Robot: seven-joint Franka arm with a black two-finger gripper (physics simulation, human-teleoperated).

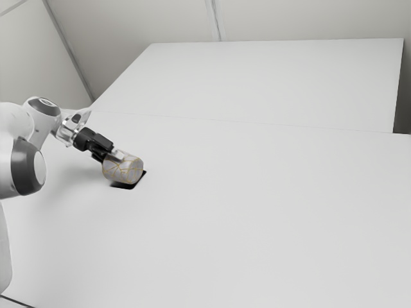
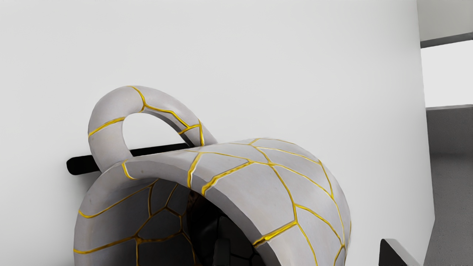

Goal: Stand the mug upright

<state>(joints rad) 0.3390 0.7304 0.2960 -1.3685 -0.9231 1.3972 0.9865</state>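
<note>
Stretching toward pale walls (image 1: 289, 19), a plain white table (image 1: 257, 224), end effector (image 1: 119, 155) wide at the mug (image 2: 258, 188).

- Pale table (image 1: 257, 224), a thin seam across its top.
- Flat black thing (image 1: 131, 186) with rounded corners, on the table.
- Light grey wall (image 1: 308, 19) beyond the table's far edge.
- Narrow upright strip (image 1: 216, 20), behind the table.
- White panel (image 2: 449, 75) past the table's edge, wrist view.
</note>
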